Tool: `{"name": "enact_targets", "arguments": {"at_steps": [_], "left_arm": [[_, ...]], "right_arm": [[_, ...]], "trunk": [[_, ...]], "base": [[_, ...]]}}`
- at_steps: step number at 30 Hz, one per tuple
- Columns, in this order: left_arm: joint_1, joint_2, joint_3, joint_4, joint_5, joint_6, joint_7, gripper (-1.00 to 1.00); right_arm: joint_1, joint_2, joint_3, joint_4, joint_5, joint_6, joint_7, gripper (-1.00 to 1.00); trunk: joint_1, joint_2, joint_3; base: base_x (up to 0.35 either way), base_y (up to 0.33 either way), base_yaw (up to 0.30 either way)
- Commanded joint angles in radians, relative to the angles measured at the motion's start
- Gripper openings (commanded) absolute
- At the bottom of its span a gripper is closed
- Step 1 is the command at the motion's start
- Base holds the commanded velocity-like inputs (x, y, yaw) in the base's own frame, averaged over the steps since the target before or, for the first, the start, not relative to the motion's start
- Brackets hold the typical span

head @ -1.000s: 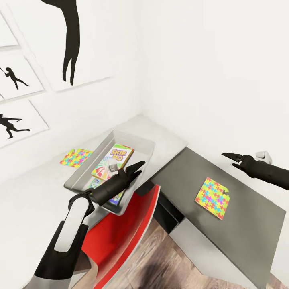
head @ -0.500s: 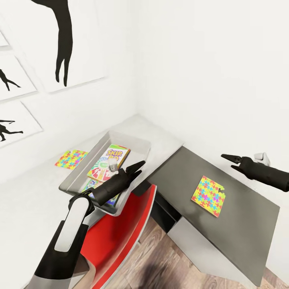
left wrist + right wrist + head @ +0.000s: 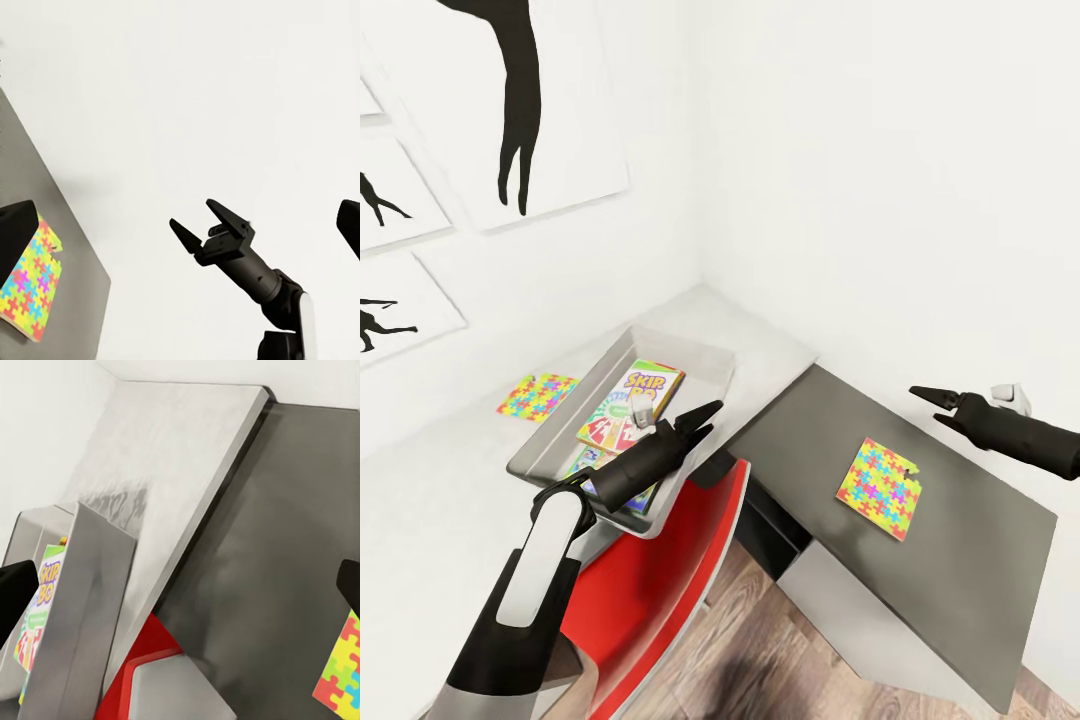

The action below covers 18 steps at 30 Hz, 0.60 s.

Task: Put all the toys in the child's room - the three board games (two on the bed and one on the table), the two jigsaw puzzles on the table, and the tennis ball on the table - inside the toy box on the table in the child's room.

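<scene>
Shallow pale grey toy box (image 3: 550, 440) sits on the pale mottled tabletop (image 3: 760, 335), left of centre, near the room corner. Inside it, the green-yellow-red Skip-Bo board game (image 3: 632, 403) lies flat on top; edges of another printed box show beneath it at the near end, too covered to identify.

One multicolour jigsaw puzzle sheet (image 3: 538, 396) lies flat on the pale tabletop just left of the toy box, outside its wall. A second multicolour jigsaw sheet (image 3: 878, 487) lies flat on the lower dark grey cabinet section (image 3: 970, 560) to the right, well apart from the toy box.

Left gripper (image 3: 703, 419) hangs over the near right rim of the toy box, fingers parted, holding nothing. Right gripper (image 3: 926, 401) hovers above the dark grey section, beyond the second jigsaw sheet and clear of it; fingers spread and empty, as the left wrist view confirms (image 3: 201, 225).

Red-seated chair (image 3: 660, 580) stands at the near edge of the tabletop, below the left arm. Black silhouette pictures (image 3: 520, 100) hang on the white wall at far left. Wood-plank floor (image 3: 760, 660) below.
</scene>
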Motion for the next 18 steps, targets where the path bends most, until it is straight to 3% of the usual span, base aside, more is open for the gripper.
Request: {"name": "enact_targets", "arguments": {"at_steps": [1, 10, 18], "left_arm": [[-0.001, -0.001, 0.001, 0.000, -0.001, 0.005, -0.001, 1.00], [-0.003, -0.002, 0.000, 0.001, -0.003, 0.003, 0.014, 1.00], [-0.005, -0.010, -0.021, 0.001, -0.015, -0.002, 0.079, 1.00]], "right_arm": [[-0.001, 0.000, -0.001, -0.001, -0.010, 0.004, -0.010, 1.00], [0.000, 0.001, -0.001, -0.002, -0.011, 0.004, -0.010, 1.00], [0.000, 0.001, -0.003, -0.003, -0.011, 0.004, -0.009, 1.00]], "trunk": [[0.001, -0.002, -0.002], [0.001, -0.002, -0.002], [0.001, -0.002, -0.002]], "base": [[0.000, 0.000, -0.003], [0.000, 0.000, -0.003], [0.000, 0.000, -0.095]]}}
